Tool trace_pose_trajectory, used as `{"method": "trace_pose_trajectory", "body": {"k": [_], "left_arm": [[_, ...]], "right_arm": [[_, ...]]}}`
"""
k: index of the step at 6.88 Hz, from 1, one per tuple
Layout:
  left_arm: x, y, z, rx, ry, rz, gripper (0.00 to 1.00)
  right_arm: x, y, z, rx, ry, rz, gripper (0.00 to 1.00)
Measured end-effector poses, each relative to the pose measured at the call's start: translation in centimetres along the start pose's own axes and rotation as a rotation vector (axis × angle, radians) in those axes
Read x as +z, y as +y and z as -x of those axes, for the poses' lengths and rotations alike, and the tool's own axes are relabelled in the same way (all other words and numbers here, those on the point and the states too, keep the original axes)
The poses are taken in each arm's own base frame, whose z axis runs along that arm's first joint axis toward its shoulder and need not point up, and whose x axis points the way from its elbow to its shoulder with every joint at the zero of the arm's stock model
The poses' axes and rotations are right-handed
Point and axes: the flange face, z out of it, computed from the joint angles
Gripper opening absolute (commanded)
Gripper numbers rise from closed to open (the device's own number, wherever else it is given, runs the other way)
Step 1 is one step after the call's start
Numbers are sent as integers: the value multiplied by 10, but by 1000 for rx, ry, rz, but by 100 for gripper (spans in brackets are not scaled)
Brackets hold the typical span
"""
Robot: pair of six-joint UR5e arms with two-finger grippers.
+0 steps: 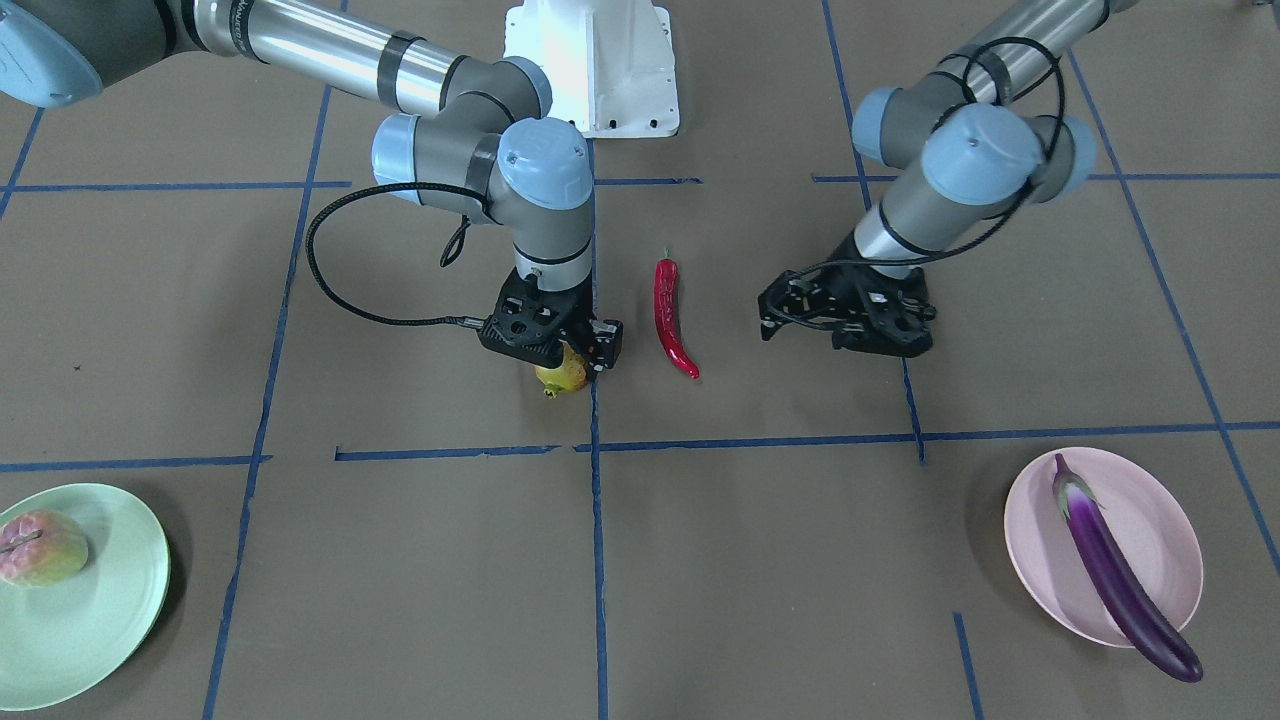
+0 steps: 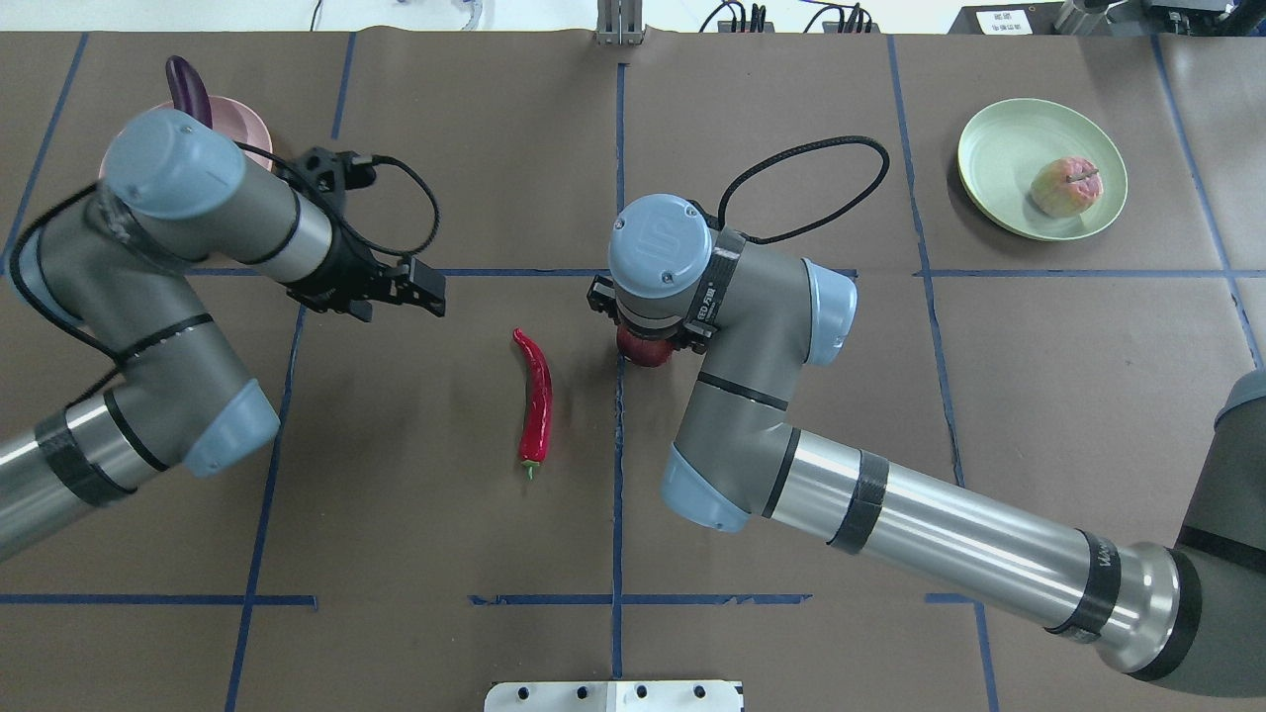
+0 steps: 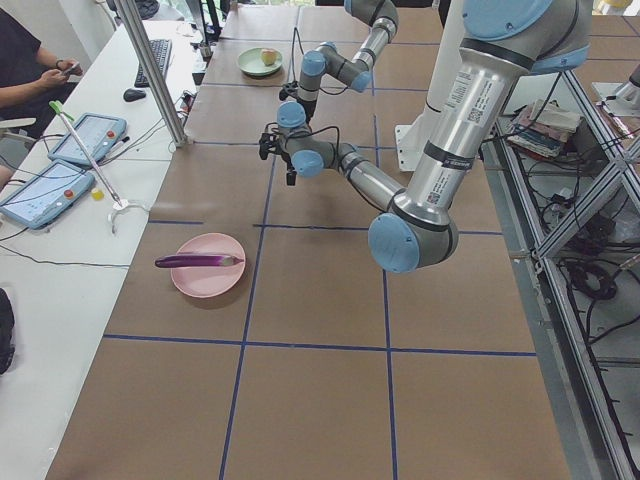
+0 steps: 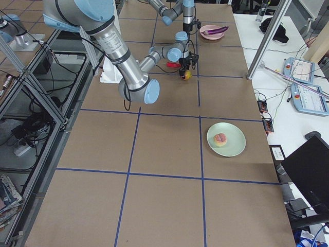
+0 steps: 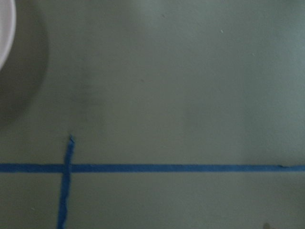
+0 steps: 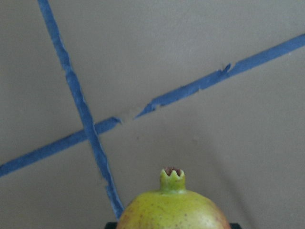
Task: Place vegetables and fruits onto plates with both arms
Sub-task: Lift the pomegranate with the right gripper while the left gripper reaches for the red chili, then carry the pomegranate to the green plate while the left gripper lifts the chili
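My right gripper is shut on the red-yellow pomegranate at table level near the middle; the right wrist view shows its yellow-green top and nub. The red chili lies flat just beside it, between the two grippers. My left gripper hovers open and empty on the chili's other side. The purple eggplant lies across the pink plate, with one end over the rim. The peach sits on the green plate.
The white base block stands at the robot's side of the table. Blue tape lines mark a grid on the brown table. A side bench with tablets and a metal post runs behind the plates.
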Motion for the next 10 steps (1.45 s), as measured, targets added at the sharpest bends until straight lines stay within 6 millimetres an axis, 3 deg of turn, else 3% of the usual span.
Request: {"method": "trace_pose_trajectory", "body": {"k": [1, 2, 3, 4, 5, 6, 8, 10], "left_arm": [[21, 22, -47, 26, -45, 5, 100], [38, 44, -93, 55, -91, 8, 92], [56, 72, -125, 92, -124, 1, 80], [70, 94, -140, 122, -147, -13, 53], [80, 109, -146, 141, -165, -26, 20], [84, 114, -147, 149, -173, -33, 4], [83, 112, -146, 154, -179, -43, 0], [62, 91, -143, 139, -163, -81, 0]], "right_arm": [[-8, -34, -10, 9, 0, -2, 2], [-17, -80, -26, -9, 4, -22, 2], [-24, -128, -49, -42, 18, -50, 2], [-30, -170, -74, -79, 37, -70, 3], [-34, -211, -102, -118, 61, -80, 3], [-34, -245, -125, -152, 91, -86, 3], [-31, -300, -164, -206, 150, -92, 3], [-19, -348, -210, -239, 191, -98, 3]]}}
